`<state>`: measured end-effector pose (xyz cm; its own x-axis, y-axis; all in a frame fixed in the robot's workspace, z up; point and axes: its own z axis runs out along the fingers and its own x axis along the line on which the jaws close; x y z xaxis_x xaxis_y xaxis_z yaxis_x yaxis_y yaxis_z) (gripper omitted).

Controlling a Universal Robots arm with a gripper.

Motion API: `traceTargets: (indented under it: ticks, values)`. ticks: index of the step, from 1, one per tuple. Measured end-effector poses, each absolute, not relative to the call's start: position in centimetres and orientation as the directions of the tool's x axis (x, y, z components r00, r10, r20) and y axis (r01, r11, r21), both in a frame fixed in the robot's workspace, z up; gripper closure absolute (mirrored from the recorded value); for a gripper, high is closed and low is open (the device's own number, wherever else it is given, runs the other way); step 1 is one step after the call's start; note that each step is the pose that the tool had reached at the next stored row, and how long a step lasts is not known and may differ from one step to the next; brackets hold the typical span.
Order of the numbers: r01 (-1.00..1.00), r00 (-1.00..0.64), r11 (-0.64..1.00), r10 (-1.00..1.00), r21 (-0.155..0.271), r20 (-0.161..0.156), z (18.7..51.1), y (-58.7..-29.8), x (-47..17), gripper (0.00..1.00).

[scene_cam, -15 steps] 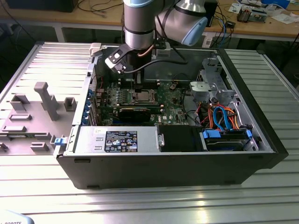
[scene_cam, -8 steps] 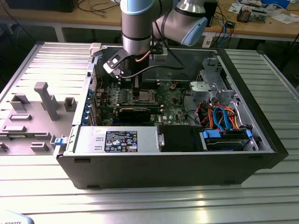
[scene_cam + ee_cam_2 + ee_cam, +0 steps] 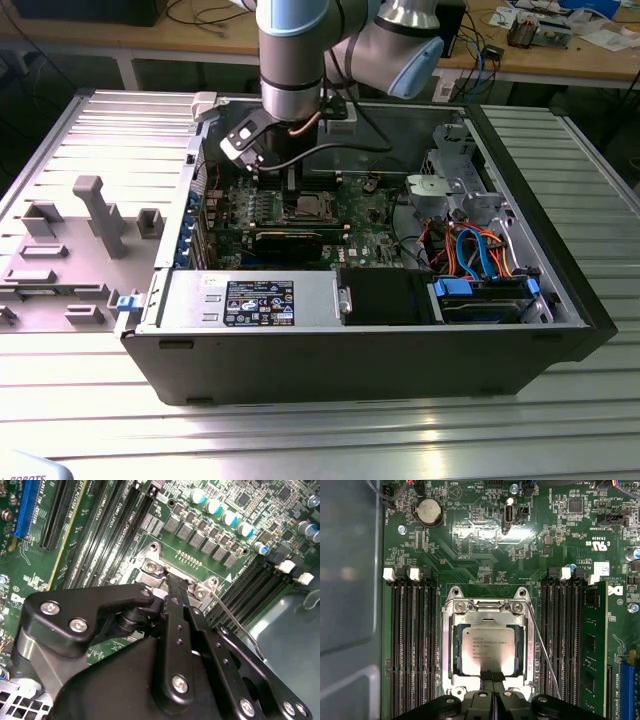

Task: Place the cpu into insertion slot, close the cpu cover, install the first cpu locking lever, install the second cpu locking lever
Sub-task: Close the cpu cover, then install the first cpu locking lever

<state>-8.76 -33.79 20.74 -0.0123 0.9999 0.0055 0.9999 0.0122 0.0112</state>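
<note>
Reading the exterior view from its left, I have the grey parts fixture (image 3: 70,250) on the bench. Beside it is the open computer case (image 3: 350,360) with the arm (image 3: 290,80) reaching down into it. The insertion slot (image 3: 305,208) sits mid-board just under the wrist, and the drive cage (image 3: 450,185) with its blue and orange cables (image 3: 480,250) is at the exterior view's right. In the first wrist view the cpu (image 3: 487,650) lies seated in the slot with its silver top facing up. The cpu cover (image 3: 487,616) looks to be lying flat around it, the chip showing through the window. The gripper (image 3: 492,676) has its fingers pressed together with nothing between them, and their tips rest at the cover's edge nearest the wrist. Memory slots (image 3: 412,645) flank the socket on both sides. One thin wire locking lever (image 3: 545,655) runs slanted along one side of the socket and is not tucked under any catch. In the second wrist view it stands up off the board. I cannot make out the other lever. So I judge the chip placed and the cover down or nearly so, with the lever work not yet done. Latching that free wire would, as I see it, call for a closed fingertip bearing on it from above. The memory slots beside it leave little room.
</note>
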Motion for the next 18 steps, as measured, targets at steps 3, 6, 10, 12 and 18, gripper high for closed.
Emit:
traceTargets:
  ticks: [3, 6, 10, 12, 18]
  values:
    - [1.0, -0.013, 0.013, 1.0, 0.011, 0.005, 21.2, -33.8, -8.8, 0.89]
    - [1.0, -0.012, 0.012, 1.0, 0.009, 0.005, 21.2, -33.8, -7.7, 0.89]
    - [1.0, -0.013, 0.013, 1.0, 0.003, 0.005, 21.2, -33.8, -6.1, 0.89]
    - [1.0, -0.012, 0.012, 1.0, 0.001, 0.005, 21.2, -33.8, -5.4, 0.89]
    - [1.0, -0.012, 0.012, 1.0, 0.001, 0.005, 21.2, -33.8, -5.4, 0.89]
